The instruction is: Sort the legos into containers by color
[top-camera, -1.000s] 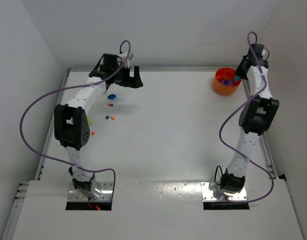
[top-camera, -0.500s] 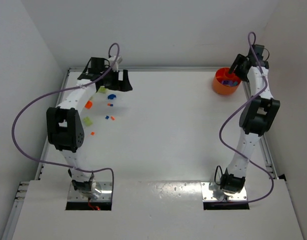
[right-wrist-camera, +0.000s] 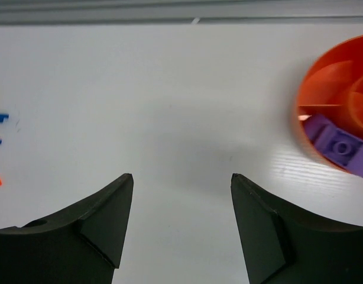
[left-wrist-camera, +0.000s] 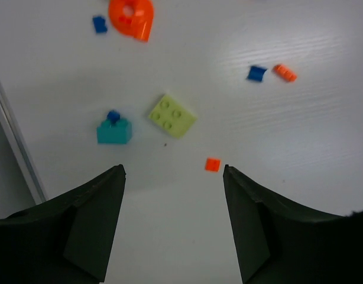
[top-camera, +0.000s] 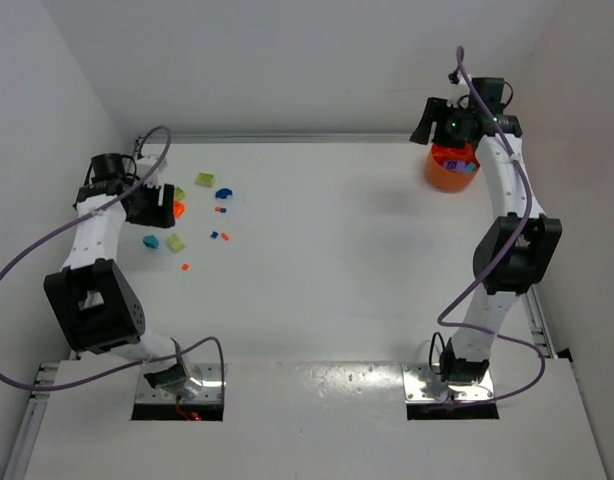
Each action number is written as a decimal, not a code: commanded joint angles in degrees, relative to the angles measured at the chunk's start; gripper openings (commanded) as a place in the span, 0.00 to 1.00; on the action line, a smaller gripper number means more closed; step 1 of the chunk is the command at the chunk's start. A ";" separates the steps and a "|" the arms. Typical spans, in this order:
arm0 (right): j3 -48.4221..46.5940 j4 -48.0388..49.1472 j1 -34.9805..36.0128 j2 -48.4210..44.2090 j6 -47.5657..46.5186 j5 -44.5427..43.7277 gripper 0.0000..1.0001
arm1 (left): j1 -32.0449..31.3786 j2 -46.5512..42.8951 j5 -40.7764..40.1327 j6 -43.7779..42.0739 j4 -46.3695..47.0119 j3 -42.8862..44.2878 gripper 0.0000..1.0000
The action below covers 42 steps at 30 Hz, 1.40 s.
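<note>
Left claw (left-wrist-camera: 172, 171): fingers apart, nothing between them, hanging over the left side of the white surface (top-camera: 327, 280).
Beneath it, all loose on the surface: pale yellow-green brick (left-wrist-camera: 172, 116); teal brick (left-wrist-camera: 114, 131) just beside it; tiny orange-red square (left-wrist-camera: 212, 164); blue lego (left-wrist-camera: 256, 73) and orange lego (left-wrist-camera: 284, 72) farther out.
Right claw (right-wrist-camera: 181, 177): fingers apart, empty, beside the orange bowl (right-wrist-camera: 323, 77) at the far right corner.
Purple brick (right-wrist-camera: 338, 145): lying inside that bowl.

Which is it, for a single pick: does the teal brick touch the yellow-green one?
Apart. Left wrist view shows bare table between teal brick and yellow-green brick.
</note>
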<state>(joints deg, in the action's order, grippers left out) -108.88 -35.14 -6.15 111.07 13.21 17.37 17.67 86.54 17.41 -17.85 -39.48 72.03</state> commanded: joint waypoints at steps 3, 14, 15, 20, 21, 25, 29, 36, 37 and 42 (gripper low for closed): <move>1.57 -0.02 3.33 0.46 -2.40 4.43 0.68 | 7.11 3.97 -9.05 1.13 -3.76 -0.14 0.72; 2.79 0.51 5.71 1.08 -1.87 4.96 0.69 | 8.17 11.36 -5.38 -2.00 -3.48 4.59 0.80; 2.80 0.51 6.24 1.08 -1.87 4.96 0.69 | 8.17 13.46 -4.15 -5.41 -4.28 5.31 0.80; 3.94 0.51 6.24 0.03 -1.87 4.96 0.69 | 8.17 19.27 -4.93 -7.29 -4.28 9.62 0.72; 3.94 0.51 6.24 0.03 -1.87 4.44 0.69 | 8.17 19.97 -4.93 -8.07 -3.76 10.49 0.71; 4.46 0.51 6.77 -0.59 -1.87 4.43 0.69 | 8.17 23.58 -4.32 -9.22 -3.76 12.69 0.65; 4.99 0.51 6.77 -1.64 -1.87 3.29 0.70 | 8.17 24.98 -3.79 -10.63 -3.76 12.70 0.61; 6.14 0.51 6.77 -2.17 -1.87 2.77 0.70 | 8.17 26.13 -2.73 -10.63 -4.28 12.00 0.58; 6.14 0.51 6.77 -2.17 -1.87 2.76 0.70 | 8.17 26.13 -2.73 -10.63 -4.28 11.99 0.56; 6.14 0.51 6.77 -2.17 -1.87 2.76 0.70 | 7.64 26.66 -2.73 -11.16 -4.28 11.47 0.54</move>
<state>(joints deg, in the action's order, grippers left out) -102.56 -36.07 0.21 111.92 11.90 20.56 25.80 112.60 13.17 -27.97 -43.62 82.78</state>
